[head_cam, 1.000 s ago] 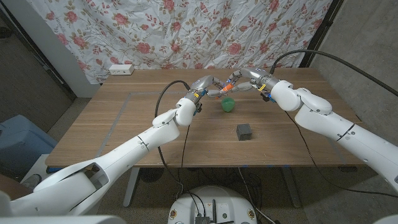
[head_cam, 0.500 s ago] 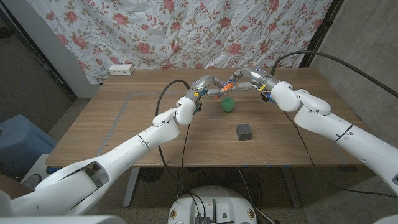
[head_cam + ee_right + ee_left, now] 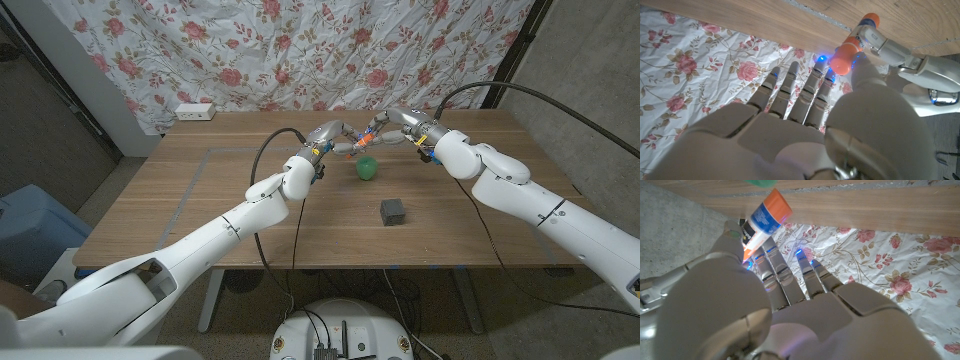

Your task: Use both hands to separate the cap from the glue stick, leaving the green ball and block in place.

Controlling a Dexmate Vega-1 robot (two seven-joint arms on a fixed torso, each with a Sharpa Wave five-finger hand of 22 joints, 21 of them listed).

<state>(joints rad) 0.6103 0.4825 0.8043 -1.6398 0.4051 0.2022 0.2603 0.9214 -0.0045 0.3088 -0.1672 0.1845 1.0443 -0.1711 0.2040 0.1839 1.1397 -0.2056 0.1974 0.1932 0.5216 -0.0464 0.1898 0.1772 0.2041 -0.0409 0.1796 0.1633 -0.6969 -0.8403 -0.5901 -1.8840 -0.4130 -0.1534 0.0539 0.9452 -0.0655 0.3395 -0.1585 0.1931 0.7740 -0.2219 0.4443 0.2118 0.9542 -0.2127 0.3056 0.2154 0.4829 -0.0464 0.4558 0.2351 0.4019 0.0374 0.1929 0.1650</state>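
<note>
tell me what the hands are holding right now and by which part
Both grip the glue stick: the left hand holds its body, the right hand its orange cap end. The cap is still on.

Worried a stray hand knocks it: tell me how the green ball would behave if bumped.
The green ball looks round and sits free on the flat wooden table, so a nudge would probably send it rolling. It seems small, about the size of the block, so likely light. Both hands, left hand and right hand, work just behind it.
</note>
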